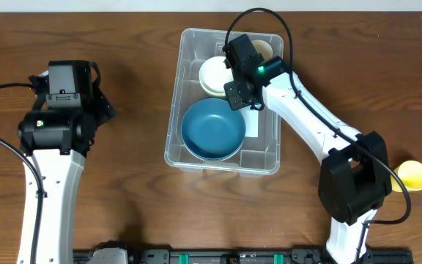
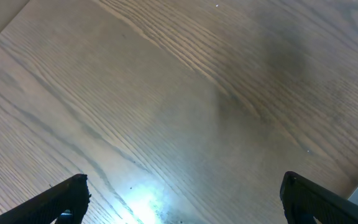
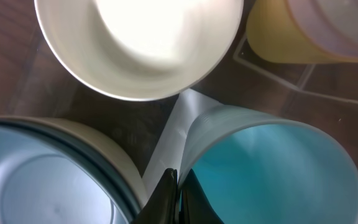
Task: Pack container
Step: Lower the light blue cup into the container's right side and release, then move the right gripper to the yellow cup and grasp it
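Placing step, by the look: right pincer [image 3: 178,193] pinches the teal cup [image 3: 272,174] rim, with the container [image 1: 178,95] all around it, white bowl [image 3: 138,43] ahead, blue bowl [image 1: 212,129] beside. Left pincer [image 2: 191,208] is spread wide over bare table [image 2: 166,93]. Next probably: release, lift straight out, fetch yellow cup [image 1: 414,174].

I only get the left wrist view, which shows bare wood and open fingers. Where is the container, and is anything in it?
Observer: The container sits mid-table, with a blue bowl and a white bowl inside.
Operator: And the right arm?
Observer: The right gripper is down inside the container and appears shut on the rim of a light blue cup.
Operator: Anything outside the container?
Observer: A yellow cup lies on the table, beside the right arm's base.
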Available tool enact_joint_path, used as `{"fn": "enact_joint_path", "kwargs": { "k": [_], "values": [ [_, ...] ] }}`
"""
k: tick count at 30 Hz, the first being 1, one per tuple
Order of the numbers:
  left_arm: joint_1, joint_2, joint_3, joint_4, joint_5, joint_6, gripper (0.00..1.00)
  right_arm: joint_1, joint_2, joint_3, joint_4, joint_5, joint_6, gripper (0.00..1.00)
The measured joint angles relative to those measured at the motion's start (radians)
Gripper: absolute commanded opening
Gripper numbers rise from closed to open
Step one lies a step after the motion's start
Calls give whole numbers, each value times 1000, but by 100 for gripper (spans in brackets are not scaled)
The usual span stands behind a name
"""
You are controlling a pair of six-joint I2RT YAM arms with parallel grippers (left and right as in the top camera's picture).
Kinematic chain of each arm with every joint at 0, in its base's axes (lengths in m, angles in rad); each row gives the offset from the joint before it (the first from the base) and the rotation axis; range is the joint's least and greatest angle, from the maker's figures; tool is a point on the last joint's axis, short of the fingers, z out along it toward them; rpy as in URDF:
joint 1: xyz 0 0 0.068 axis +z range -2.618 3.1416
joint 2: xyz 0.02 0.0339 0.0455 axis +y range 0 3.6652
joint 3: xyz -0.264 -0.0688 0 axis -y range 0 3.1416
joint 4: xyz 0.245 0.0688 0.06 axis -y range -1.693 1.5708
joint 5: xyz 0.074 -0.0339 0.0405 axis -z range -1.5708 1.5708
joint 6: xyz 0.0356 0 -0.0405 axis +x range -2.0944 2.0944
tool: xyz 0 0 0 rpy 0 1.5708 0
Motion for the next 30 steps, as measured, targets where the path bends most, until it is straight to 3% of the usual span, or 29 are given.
{"fn": "enact_joint_path", "kwargs": {
  "k": [2, 6, 18, 24, 30],
  "values": [
    [0, 0, 0, 0, 0, 0, 98, 0, 0, 0, -6, -2, 4, 26],
    [0, 0, 0, 0, 0, 0, 98, 0, 0, 0, -6, -8, 1, 39],
    [0, 0, 0, 0, 0, 0, 98, 0, -34, 0, -66, -26, 2, 40],
    [0, 0, 0, 0, 0, 0, 98, -22, -244, 3, -190, 32, 12, 41],
    [0, 0, 0, 0, 0, 0, 98, -132, -454, 21, -408, 144, 113, 40]
  ]
}}
